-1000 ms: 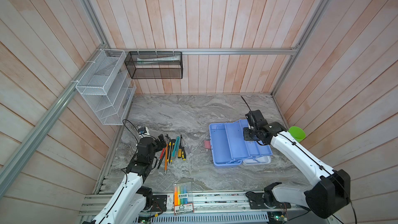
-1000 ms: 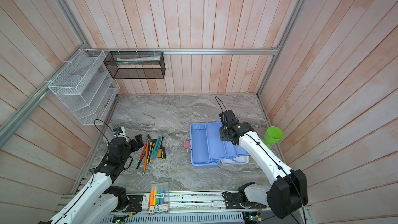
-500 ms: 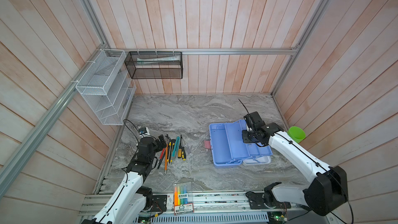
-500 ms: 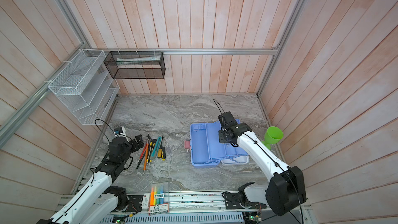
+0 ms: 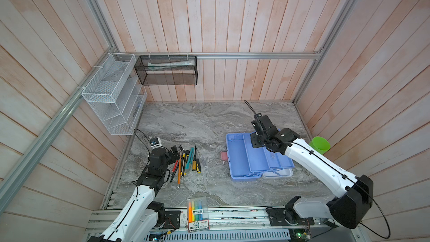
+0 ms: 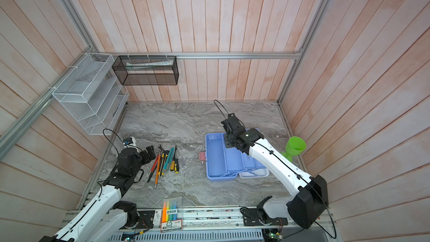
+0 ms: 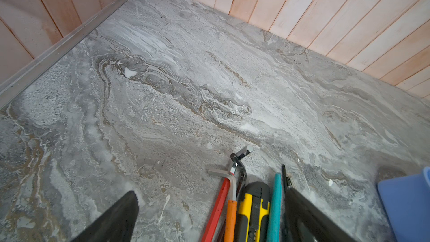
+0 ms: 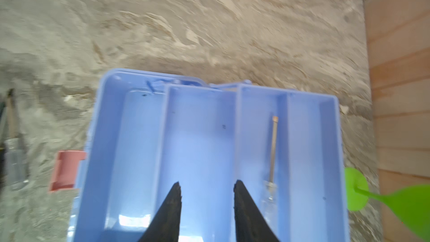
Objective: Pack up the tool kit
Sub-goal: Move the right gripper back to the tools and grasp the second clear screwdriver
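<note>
Nearest, on the front rail, lies a clear highlighter pack [image 5: 197, 212]. Past it the left gripper [image 5: 176, 152] hovers close by the loose tools [image 5: 186, 161], its jaws spread wide and empty. The tools lie in a row on the marble table [image 5: 197, 122] (a yellow-and-black knife [image 7: 254, 208] among them). To their right the tool kit [image 5: 237, 157] sits open, a clear-handled screwdriver [image 8: 272, 154] in one tray compartment. The right gripper [image 8: 207, 182] hangs over the middle tray, jaws parted, pinching nothing. A green cup [image 5: 320, 144] stands by the right wall.
</note>
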Controlling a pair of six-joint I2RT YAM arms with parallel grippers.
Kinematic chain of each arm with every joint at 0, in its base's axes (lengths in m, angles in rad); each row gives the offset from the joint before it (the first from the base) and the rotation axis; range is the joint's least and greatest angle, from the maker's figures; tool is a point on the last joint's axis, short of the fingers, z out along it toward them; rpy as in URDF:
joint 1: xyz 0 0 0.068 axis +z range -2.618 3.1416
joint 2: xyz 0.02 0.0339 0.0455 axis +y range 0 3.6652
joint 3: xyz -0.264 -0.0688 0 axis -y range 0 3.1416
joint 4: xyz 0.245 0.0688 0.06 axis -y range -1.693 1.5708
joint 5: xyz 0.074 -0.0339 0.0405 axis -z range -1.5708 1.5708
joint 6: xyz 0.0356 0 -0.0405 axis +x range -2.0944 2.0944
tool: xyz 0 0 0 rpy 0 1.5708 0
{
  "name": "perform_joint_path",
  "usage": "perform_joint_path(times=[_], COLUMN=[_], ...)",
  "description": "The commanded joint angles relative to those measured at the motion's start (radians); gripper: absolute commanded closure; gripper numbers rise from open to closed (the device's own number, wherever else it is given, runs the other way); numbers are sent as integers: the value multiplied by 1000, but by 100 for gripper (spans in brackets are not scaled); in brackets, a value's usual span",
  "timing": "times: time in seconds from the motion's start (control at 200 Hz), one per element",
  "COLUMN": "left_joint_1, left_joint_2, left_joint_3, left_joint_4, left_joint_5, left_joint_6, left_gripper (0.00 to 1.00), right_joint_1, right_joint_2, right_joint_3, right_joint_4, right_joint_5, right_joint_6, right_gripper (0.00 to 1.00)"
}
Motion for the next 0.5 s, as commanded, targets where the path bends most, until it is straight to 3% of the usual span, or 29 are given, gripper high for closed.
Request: perform_joint_path(times=[0.0, 0.215, 0.495], left_joint_1=[5, 8, 11], left_joint_2=[-4, -22, -20], left_joint_3=[3, -3, -2], left_joint_4=[4, 1, 4], left_joint_5=[9, 2, 13], left_joint_6=[3, -1, 0], left_gripper=[0, 0, 0], right_joint_1=[105, 266, 349], right_joint_2=[87, 317, 561], right_joint_3=[12, 65, 185], right_joint_4=[138, 323, 355], right_joint_5=[-36, -224, -288], right_joint_6=[16, 83, 68], right_gripper=[63, 63, 63])
